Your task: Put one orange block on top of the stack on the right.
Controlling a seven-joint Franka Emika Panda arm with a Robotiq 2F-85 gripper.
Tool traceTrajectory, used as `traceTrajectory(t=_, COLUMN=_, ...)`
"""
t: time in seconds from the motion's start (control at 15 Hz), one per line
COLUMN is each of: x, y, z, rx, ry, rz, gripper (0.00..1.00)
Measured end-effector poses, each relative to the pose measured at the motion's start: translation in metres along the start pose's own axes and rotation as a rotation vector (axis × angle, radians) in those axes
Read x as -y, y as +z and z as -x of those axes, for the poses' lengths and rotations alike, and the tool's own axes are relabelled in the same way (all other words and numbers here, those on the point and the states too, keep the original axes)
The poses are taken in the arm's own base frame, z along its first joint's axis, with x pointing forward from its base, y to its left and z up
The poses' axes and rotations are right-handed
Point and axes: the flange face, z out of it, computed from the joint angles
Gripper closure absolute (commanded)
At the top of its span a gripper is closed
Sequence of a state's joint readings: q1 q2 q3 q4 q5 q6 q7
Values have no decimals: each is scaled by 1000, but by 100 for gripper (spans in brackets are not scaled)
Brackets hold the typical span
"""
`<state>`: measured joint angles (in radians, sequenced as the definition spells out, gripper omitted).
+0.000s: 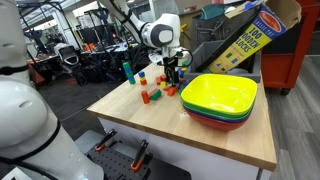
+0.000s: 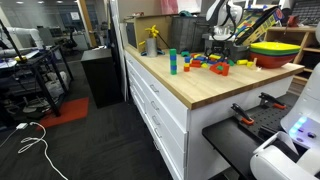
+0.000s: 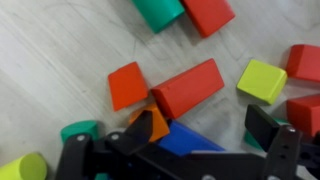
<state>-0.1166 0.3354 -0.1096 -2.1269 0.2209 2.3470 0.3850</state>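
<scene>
My gripper (image 3: 203, 127) is open and low over a cluster of loose blocks; it also shows in both exterior views (image 1: 172, 68) (image 2: 222, 47). In the wrist view a small orange block (image 3: 151, 122) lies against the inside of the left finger. A blue block (image 3: 188, 140) lies between the fingers. A long red block (image 3: 190, 88) and an orange-red square block (image 3: 127, 85) lie just beyond. The stack (image 1: 128, 72), a tall column of green and blue blocks, stands apart from the cluster near the table's far corner; it also shows in an exterior view (image 2: 172, 62). It is out of the wrist view.
Stacked bowls (image 1: 222, 97), yellow on top, sit beside the blocks (image 2: 275, 48). More blocks surround the gripper: a yellow-green one (image 3: 262, 80), red ones (image 3: 305, 62), a green one (image 3: 158, 12), a green cylinder (image 3: 78, 130). A yellow object in a silver cup (image 2: 152, 40) stands behind the stack.
</scene>
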Motion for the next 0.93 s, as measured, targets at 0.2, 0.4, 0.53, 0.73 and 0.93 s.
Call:
traceTrajectory(t=0.2, x=17, y=9, z=16, rx=39, ry=-38, rz=-34, gripper=0)
traceTrajectory(t=0.4, x=25, y=10, z=21, rx=33, ry=-61, rz=-30, gripper=0)
traceTrajectory(t=0.53, x=24, y=8, z=19, rx=13, ry=-73, rz=-21, gripper=0)
traceTrajectory(t=0.73, x=20, y=4, z=12, rx=-32, ry=-94, rz=2, gripper=0)
traceTrajectory(t=0.93, x=20, y=1, z=10, rx=-46, ry=-98, rz=2, gripper=0)
